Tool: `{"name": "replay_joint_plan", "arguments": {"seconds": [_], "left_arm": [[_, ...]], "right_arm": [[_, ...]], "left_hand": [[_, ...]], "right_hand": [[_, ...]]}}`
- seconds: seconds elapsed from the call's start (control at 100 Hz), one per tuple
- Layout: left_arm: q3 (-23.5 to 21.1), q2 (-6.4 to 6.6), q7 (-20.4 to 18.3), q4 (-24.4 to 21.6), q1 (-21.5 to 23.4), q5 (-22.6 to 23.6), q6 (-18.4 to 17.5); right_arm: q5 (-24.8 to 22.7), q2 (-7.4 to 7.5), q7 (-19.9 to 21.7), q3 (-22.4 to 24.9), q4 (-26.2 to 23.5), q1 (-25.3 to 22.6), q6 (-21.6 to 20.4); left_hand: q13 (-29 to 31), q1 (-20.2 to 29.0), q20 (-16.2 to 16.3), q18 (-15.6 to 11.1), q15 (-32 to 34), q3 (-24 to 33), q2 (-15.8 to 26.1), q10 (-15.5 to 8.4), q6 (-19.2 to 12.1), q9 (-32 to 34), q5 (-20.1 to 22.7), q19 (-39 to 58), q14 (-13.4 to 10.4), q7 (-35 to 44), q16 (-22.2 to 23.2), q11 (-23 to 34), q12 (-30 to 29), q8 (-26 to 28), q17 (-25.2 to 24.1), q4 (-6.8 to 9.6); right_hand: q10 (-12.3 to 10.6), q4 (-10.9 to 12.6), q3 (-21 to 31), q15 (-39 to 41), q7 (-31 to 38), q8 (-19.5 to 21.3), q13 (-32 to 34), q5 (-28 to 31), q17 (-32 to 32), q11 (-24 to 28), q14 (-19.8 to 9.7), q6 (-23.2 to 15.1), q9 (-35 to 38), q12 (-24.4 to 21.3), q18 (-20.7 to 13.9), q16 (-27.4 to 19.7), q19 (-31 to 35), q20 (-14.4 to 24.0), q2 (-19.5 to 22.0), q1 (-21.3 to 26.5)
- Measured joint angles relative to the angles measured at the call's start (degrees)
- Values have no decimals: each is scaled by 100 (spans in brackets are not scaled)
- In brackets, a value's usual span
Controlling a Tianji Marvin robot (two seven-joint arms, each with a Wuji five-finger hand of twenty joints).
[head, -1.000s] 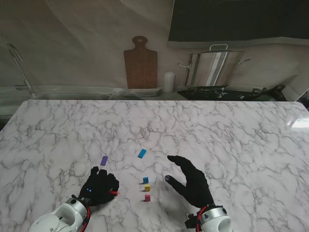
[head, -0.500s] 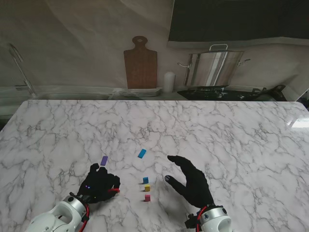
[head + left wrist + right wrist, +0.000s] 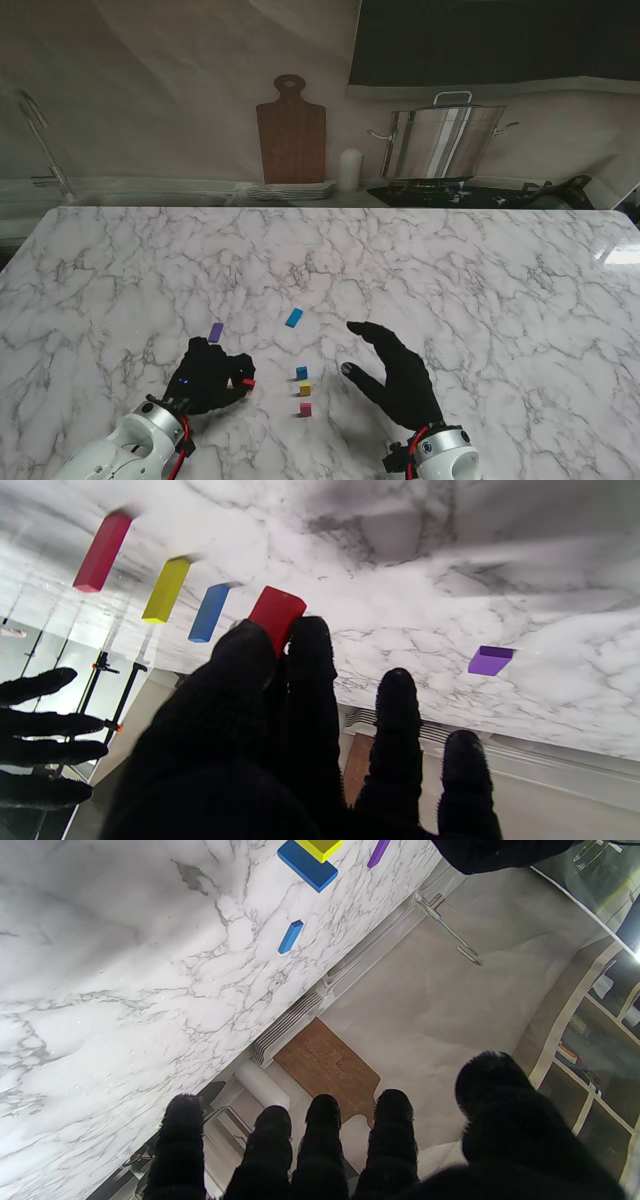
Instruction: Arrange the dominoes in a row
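Observation:
Three dominoes stand in a short row near me: blue (image 3: pixel 301 373), yellow (image 3: pixel 305 388) and magenta (image 3: pixel 305 409). My left hand (image 3: pixel 208 377) is shut on a red domino (image 3: pixel 245 382), pinched between thumb and forefinger, just left of that row. The left wrist view has the red domino (image 3: pixel 276 613) at my fingertips (image 3: pixel 310 635), beside the blue (image 3: pixel 209 613), yellow (image 3: pixel 165 590) and magenta (image 3: pixel 102 551) ones. A purple domino (image 3: pixel 215 332) lies flat farther out on the left. A second blue domino (image 3: pixel 294 318) lies flat beyond the row. My right hand (image 3: pixel 392 375) hovers open to the right of the row.
The marble table (image 3: pixel 480 290) stretches far behind the dominoes. Against the back wall stand a wooden cutting board (image 3: pixel 291 130), a white candle (image 3: pixel 349 170) and a steel pot (image 3: pixel 445 140).
My left hand has risen a little, carrying the red domino, which now shows at its fingertips. The right hand has stayed where it was.

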Motion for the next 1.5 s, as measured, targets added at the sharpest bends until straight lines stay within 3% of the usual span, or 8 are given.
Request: {"name": "replay_joint_plan", "arguments": {"seconds": [0.21,0.29,0.37,0.51,0.75,1.07,1.26,1.5], "left_arm": [[106,-30,13,1,-76,-102,116],[171,-39,28,10,-123,-214,218],[220,-47,31,20,-180,-237,278],[344,-50,11,73,-352,-241,395],[700,-71,46,351,-828,-495,712],[1127,-110,-2,687,-1439,-755,959],[1386,-144,23,851,-1702,-965,1117],[1732,-207,74,1173,-2042,-1273,1232]], "right_arm": [[6,0,0,-1,4,3,-1],[11,0,0,-1,6,5,-1],[14,0,0,-1,8,7,-2],[15,0,0,-2,10,11,-2],[21,0,3,-1,13,13,-4],[32,0,29,-1,16,23,-3],[36,2,44,-3,20,32,-2],[42,2,48,1,22,36,-2]], "left_hand": [[-83,0,-2,1,-263,102,-2,77,129,101,-2,110,-1,0,-201,-115,-299,4,13,-2],[-470,6,-8,2,-206,102,-2,137,130,-400,-4,108,-1,0,-129,236,357,-3,-84,-2],[-787,20,-23,4,26,74,-2,230,131,-922,-5,24,-1,0,136,1049,1142,-9,-92,-3],[-800,25,-25,5,128,47,-2,254,131,-1033,-5,-42,9,4,220,1376,1298,-13,-92,-3],[-770,29,-25,7,129,44,-2,211,131,-686,-5,-45,9,4,217,799,862,-14,-93,-3],[-181,35,25,8,153,45,-2,206,152,-30,-8,278,-71,73,35,20,-80,-98,-4,-3],[80,35,25,8,79,294,-5,236,412,114,-132,538,-76,300,-130,-138,-345,-234,137,-17],[75,34,25,8,69,305,-5,241,426,115,-193,587,-80,384,-134,-141,-370,-236,137,-17]], "right_hand": [[0,0,0,0,0,0,0,0,0,0,0,0,0,0,0,0,0,0,0,0],[0,0,0,0,0,0,0,0,0,0,0,0,0,0,0,0,0,0,0,0],[0,0,0,0,0,0,0,0,0,0,0,0,0,0,0,0,0,0,0,0],[0,0,0,0,0,0,0,0,0,0,0,0,0,0,0,0,0,0,0,0],[0,0,0,0,0,0,0,0,0,0,0,0,0,0,0,0,0,0,0,0],[0,0,0,0,0,0,0,0,0,0,0,0,0,0,0,0,0,0,0,0],[0,0,0,0,0,0,0,0,0,0,0,0,0,0,0,0,0,0,0,0],[0,0,0,0,0,0,0,0,0,0,0,0,0,0,0,0,0,0,0,0]]}}
